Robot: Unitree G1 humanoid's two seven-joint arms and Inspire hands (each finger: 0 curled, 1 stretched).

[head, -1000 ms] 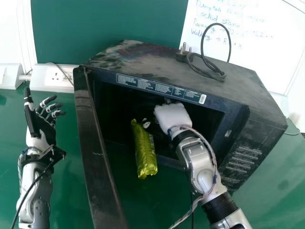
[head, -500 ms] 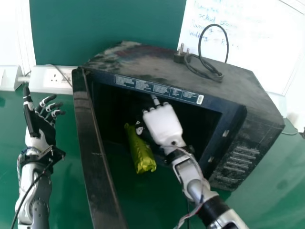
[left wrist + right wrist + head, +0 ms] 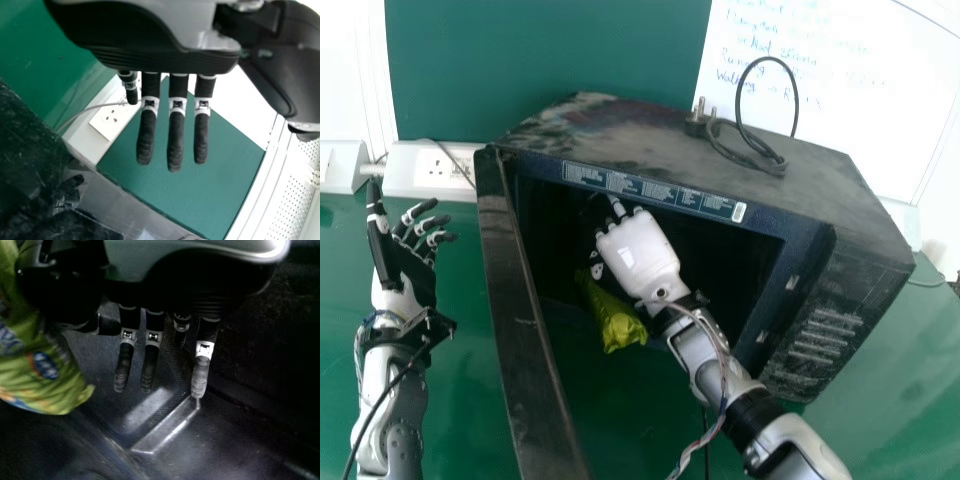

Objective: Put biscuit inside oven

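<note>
My right hand (image 3: 638,255) is inside the dark oven (image 3: 720,260), back of the hand up, reached through the open doorway. The green biscuit packet (image 3: 614,318) lies tilted beside its thumb side, the far part inside the oven, the near end out at the front opening. In the right wrist view, the fingers of my right hand (image 3: 150,355) are straight and hold nothing, with the biscuit packet (image 3: 40,360) alongside the thumb. My left hand (image 3: 415,265) stands open left of the oven door (image 3: 525,330); its straight fingers (image 3: 176,130) show in the left wrist view.
The oven door stands open between my left hand and the oven's interior. A coiled black cable with a plug (image 3: 752,150) lies on top of the oven. A socket strip (image 3: 430,168) runs along the wall behind my left hand. The green table (image 3: 860,430) extends around the oven.
My right hand has moved left and deeper into the oven, over the packet's side. The packet's near end has shifted slightly inward and up in the head view. The left hand has stayed still.
</note>
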